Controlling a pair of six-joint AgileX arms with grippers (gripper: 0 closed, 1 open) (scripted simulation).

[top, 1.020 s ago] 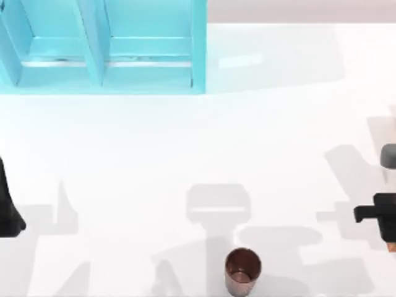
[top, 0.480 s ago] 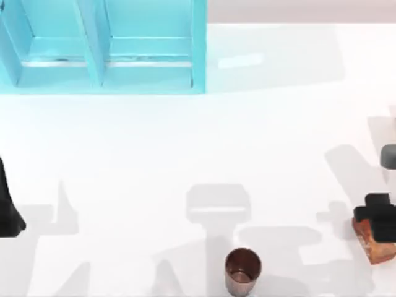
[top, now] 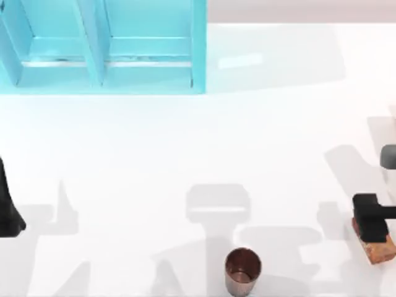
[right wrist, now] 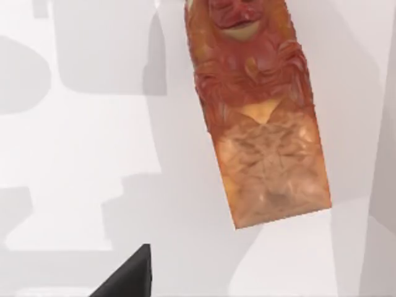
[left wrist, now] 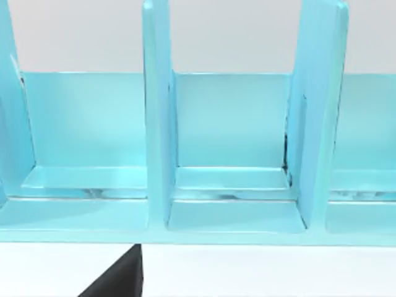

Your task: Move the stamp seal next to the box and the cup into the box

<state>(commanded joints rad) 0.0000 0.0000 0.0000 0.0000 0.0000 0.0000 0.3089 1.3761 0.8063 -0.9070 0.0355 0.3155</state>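
Observation:
The stamp seal [top: 380, 250], a reddish-brown block with mottled orange faces, lies at the table's right edge with my right gripper [top: 371, 226] open above it. In the right wrist view the stamp seal [right wrist: 260, 130] is seen lengthwise over the white table. The copper-brown cup [top: 242, 270] stands upright near the front edge, left of the gripper and apart from it. The cyan box [top: 105, 52] with upright dividers sits at the back left, and the left wrist view looks into the box [left wrist: 232, 154]. My left arm [top: 8, 209] is parked at the left edge.
The white table [top: 204, 136] lies open between the box and the cup. Grey shadows of the arms fall across its front half. The box's right wall [top: 198, 46] marks where it ends, with bare table to its right.
My right gripper has stayed at the right edge, and more of the stamp seal has come into view. The cup and the left arm have not moved.

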